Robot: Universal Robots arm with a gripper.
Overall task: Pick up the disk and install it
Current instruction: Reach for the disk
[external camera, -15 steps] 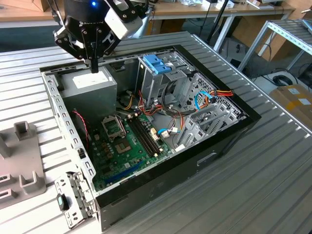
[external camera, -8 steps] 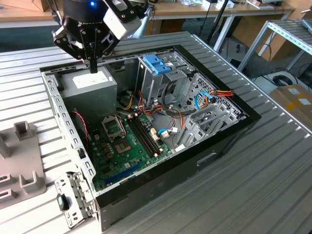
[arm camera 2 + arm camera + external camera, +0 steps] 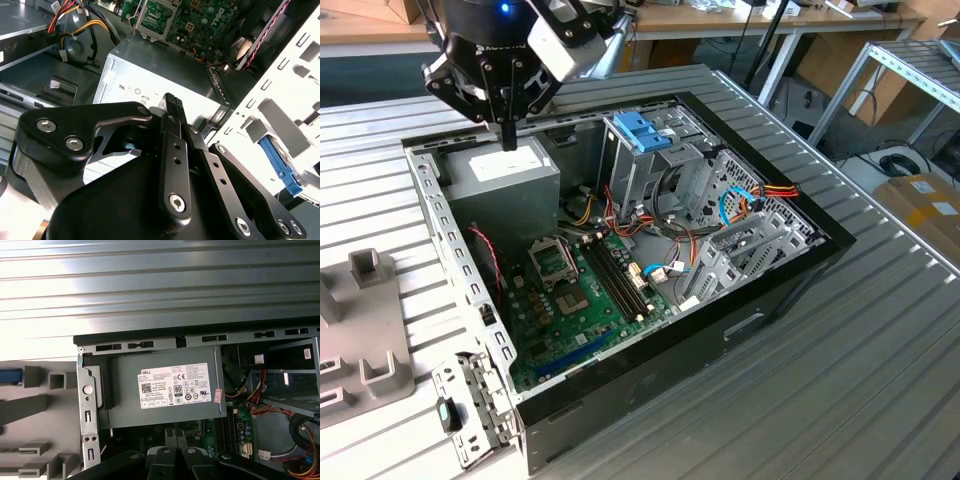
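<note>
- The gripper (image 3: 508, 140) is hanging tip-down over the power supply (image 3: 505, 172), in the far corner of the case on the exterior view's left.
- Its tip is sitting close above the supply's white label (image 3: 174, 385). I cannot tell whether it is touching.
- The fingers (image 3: 172, 107) are pressing together, and nothing is sitting between them.
- The disk (image 3: 10, 376) is lying outside the case on the grey rack (image 3: 30, 405), which is standing just beside the case's perforated wall (image 3: 280, 100). Its blue frame is showing in the first wrist view.
- In the second wrist view a blue strip, most likely that same frame, is peeking out past the wall.
- The case (image 3: 800, 250) is lying open on the slatted table (image 3: 880, 380), with the motherboard (image 3: 580, 290) facing up.
- The cage (image 3: 655, 175) is standing near the middle of the case under its blue handle (image 3: 640, 130). It is on the exterior view's right of the supply, apart from the gripper.
- Red, yellow and blue cables (image 3: 760, 195) are trailing beside the cage.
</note>
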